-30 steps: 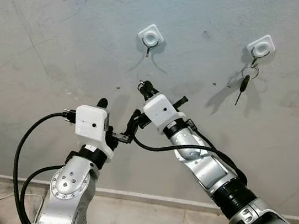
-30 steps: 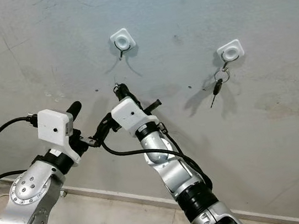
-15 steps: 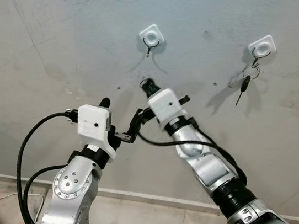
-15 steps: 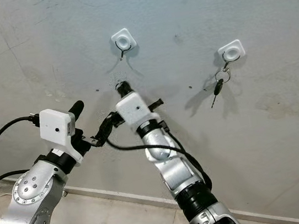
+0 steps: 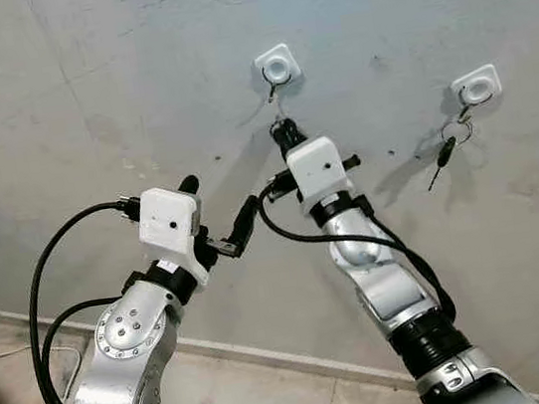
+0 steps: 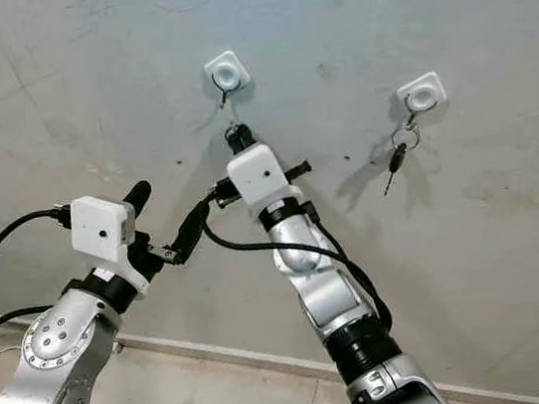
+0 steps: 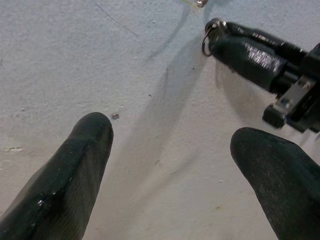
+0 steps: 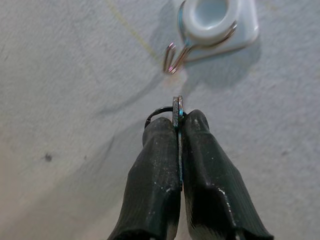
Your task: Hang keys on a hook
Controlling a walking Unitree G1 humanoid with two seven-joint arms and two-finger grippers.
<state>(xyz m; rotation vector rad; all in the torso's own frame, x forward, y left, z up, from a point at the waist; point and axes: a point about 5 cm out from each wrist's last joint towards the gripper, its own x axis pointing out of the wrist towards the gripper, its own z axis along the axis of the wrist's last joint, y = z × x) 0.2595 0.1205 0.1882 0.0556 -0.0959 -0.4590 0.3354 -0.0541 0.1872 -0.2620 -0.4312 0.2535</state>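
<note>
- On the grey plaster wall [image 5: 111, 74] in the left eye view, two white hooks are mounted: the left hook [image 5: 276, 66] is bare, and the right hook [image 5: 475, 88] carries a hanging key set [image 5: 445, 144]. The right gripper [image 5: 283, 130] reaches up on its silver arm to a spot just below the left hook, its black fingers pressed together. The left gripper [image 5: 187, 184] is raised lower down, near the wall and well apart from both hooks.
- In the right eye view the same layout shows, with a pale skirting strip [image 6: 221, 354] running along the foot of the wall and floor tiles [image 6: 177, 401] below it.
- In the left wrist view the left gripper's two fingers [image 7: 65, 180] stand wide apart with bare wall between them; the right gripper's fingertips sit beyond, a thin metal ring at their end.
- In the right wrist view the right gripper's fingers [image 8: 155, 175] pinch the key ring [image 8: 177, 114] edge-on between their tips. The ring sits just beneath the wire prong of the left hook, close to it but apart.
</note>
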